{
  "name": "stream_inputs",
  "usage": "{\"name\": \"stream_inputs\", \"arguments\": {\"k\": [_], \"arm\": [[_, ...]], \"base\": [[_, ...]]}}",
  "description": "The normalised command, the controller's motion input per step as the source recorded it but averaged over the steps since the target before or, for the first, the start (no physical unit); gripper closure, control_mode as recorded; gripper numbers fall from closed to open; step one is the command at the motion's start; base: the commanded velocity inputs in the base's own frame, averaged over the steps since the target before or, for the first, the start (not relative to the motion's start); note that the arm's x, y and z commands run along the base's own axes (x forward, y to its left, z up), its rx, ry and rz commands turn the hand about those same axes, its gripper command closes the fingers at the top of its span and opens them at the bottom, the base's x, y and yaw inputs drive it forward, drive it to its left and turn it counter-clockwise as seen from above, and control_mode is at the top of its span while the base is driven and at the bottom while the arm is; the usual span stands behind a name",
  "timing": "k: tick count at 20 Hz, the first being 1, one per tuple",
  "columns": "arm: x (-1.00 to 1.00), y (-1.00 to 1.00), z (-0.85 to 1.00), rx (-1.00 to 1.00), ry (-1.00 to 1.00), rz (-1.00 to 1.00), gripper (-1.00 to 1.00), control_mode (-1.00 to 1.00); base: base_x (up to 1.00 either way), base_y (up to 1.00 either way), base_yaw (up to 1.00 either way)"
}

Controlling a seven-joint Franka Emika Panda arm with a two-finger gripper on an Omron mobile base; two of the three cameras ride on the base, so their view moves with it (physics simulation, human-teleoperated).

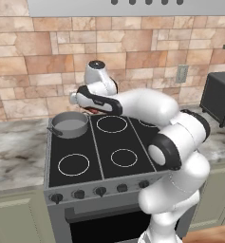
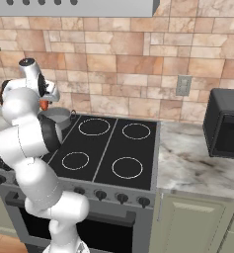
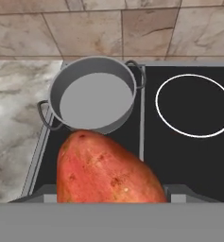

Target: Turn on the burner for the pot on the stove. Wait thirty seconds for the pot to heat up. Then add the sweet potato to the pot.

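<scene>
The grey pot (image 1: 69, 124) (image 2: 57, 116) (image 3: 94, 94) stands empty on the back left burner of the stove (image 1: 109, 142) (image 2: 103, 148) (image 3: 189, 160). My gripper (image 1: 89, 108) (image 2: 44, 103) (image 3: 111, 196) hangs in the air just to the front right of the pot, above the cooktop. It is shut on the orange-red sweet potato (image 1: 88, 110) (image 2: 43, 105) (image 3: 104, 172), with the fingertips showing on either side of it in the hand view. The potato is outside the pot's rim. A row of black knobs (image 1: 100, 191) (image 2: 101, 194) lines the stove front.
Marble counter (image 1: 14, 152) (image 2: 197, 163) flanks the stove on both sides. A black box-shaped appliance (image 1: 220, 97) (image 2: 227, 128) sits on the right counter. Brick wall with an outlet (image 1: 182, 72) (image 2: 183, 85) runs behind, and a range hood (image 1: 133, 5) hangs overhead.
</scene>
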Motion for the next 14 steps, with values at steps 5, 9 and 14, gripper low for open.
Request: {"name": "stream_inputs", "arguments": {"k": [5, 9, 14], "arm": [[0.09, 0.48, -0.03, 0.0, -0.02, 0.0, 1.0, -1.0], [0.2, 0.23, -0.08, 0.0, 0.0, 0.0, 1.0, -1.0], [0.34, 0.17, -0.19, 0.0, 0.0, 0.0, 1.0, -1.0]], "base": [[0.0, 0.0, 0.0], [0.0, 0.0, 0.0], [0.0, 0.0, 0.0]]}}
